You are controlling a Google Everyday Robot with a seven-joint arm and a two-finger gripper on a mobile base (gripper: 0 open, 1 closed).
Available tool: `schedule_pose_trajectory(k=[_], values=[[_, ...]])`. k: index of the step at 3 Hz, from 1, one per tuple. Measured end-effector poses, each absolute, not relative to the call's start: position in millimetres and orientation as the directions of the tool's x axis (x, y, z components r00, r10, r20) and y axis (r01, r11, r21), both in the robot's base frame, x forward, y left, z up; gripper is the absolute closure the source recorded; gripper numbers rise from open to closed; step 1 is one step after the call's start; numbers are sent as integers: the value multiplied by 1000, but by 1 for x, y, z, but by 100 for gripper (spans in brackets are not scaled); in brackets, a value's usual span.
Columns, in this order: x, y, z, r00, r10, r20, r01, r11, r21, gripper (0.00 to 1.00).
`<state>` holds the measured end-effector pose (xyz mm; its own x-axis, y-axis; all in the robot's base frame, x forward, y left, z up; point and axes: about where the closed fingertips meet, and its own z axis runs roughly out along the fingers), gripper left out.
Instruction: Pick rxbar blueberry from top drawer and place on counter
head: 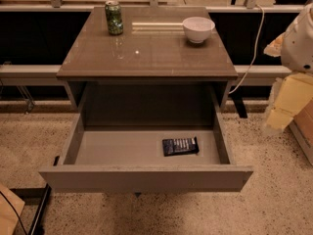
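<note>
The rxbar blueberry (180,146), a dark navy wrapper with white lettering, lies flat on the floor of the open top drawer (142,177), right of centre and near the front panel. The counter (151,53) is the glossy brown-grey tabletop above it. My gripper (282,114), pale yellow below the white arm (298,38), hangs at the right edge of the view. It is outside the drawer, well to the right of the bar and above floor level, and holds nothing that I can see.
A green can (114,17) stands at the counter's back left. A white bowl (198,29) sits at its back right. A white cable (252,53) hangs behind the cabinet on the right. A railing runs along the back, and speckled floor lies around the cabinet.
</note>
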<state>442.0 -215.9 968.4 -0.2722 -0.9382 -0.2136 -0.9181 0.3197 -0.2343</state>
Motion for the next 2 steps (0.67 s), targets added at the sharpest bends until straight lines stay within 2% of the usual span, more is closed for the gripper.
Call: schedule_pose_trajectory(k=[2], values=[[469,-217,914,-568,-773,-281,-787,610,-88,0]])
